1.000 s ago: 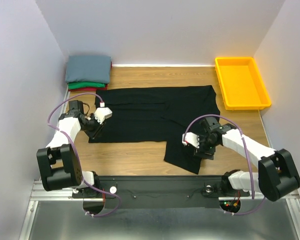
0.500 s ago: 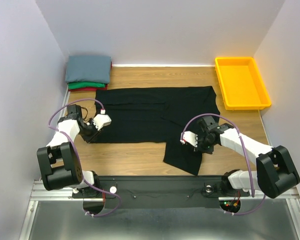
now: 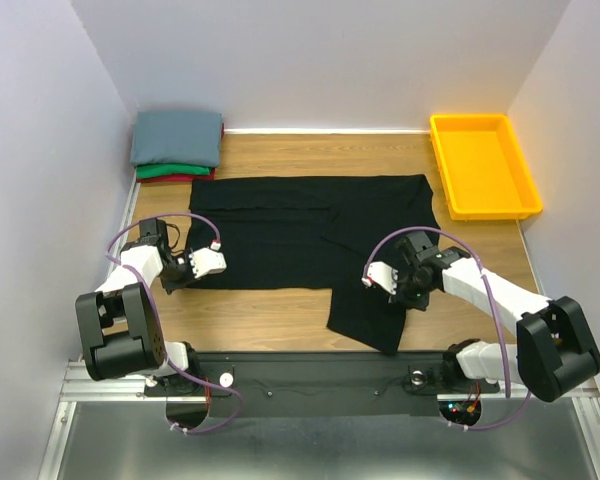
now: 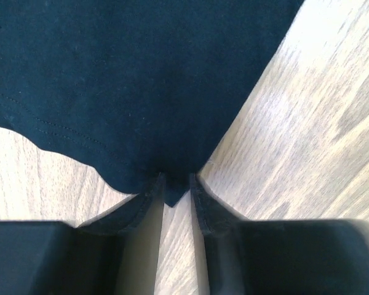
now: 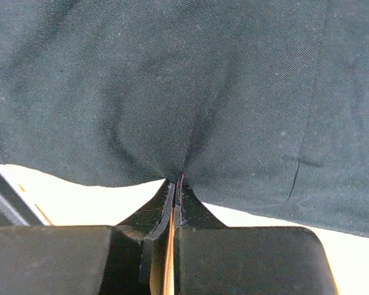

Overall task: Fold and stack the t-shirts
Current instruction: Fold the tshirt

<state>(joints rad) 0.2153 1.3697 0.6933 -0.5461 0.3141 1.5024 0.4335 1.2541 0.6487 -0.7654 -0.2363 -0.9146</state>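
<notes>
A large black t-shirt (image 3: 310,225) lies spread on the wooden table, one flap reaching toward the near edge. My left gripper (image 3: 180,280) sits low at its near-left corner. In the left wrist view the gripper (image 4: 175,184) is narrowly open, with the corner of the shirt (image 4: 129,80) poking between the fingertips. My right gripper (image 3: 398,293) is over the near-right part, and in the right wrist view it (image 5: 177,181) is shut on a pinched fold of the shirt (image 5: 172,80). Folded grey-blue (image 3: 177,137), green (image 3: 165,169) and red (image 3: 185,177) t-shirts are stacked at the back left.
A yellow plastic bin (image 3: 490,211) stands at the back right, next to the shirt's right edge. White walls close in the table on the left, back and right. Bare wood (image 3: 250,310) shows between the shirt and the arm bases.
My left gripper dropped toward the near left onto the shirt's corner and its jaws narrowed. My right gripper closed on the cloth and shifted slightly, dragging the near flap a little.
</notes>
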